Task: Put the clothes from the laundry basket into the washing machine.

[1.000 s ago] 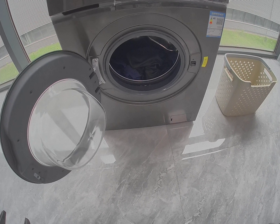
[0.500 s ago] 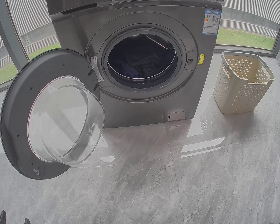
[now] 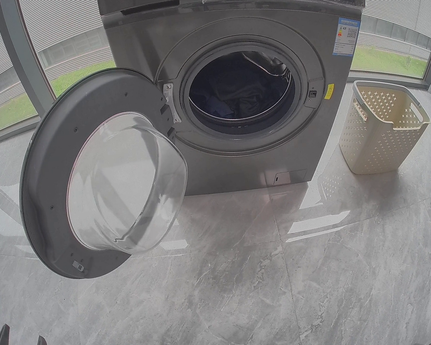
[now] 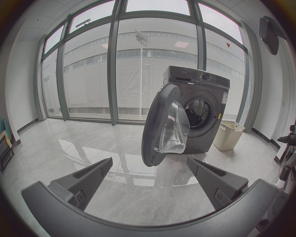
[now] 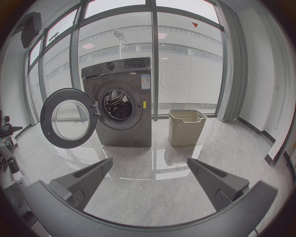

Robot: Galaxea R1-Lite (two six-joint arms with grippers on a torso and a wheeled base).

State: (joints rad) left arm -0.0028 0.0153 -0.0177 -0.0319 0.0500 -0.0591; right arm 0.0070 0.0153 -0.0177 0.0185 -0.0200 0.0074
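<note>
Laundry basket (image 3: 370,144), maybe empty, stands ahead on the right, nearer the right gripper (image 5: 149,160) than the left gripper (image 4: 149,159); both gape, holding nothing.

Washing machine (image 3: 235,171): label (image 3: 346,36) upper right of front, print illegible; yellow sticker (image 3: 328,91) beside door opening.

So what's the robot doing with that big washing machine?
Nothing is being held right now. The washing machine stands with its door swung wide open, and dark clothes lie inside it. The laundry basket sits on the floor beside the machine, and no clothes show in it. The left gripper and right gripper hang low, back from the machine, jaws open and empty.
</note>
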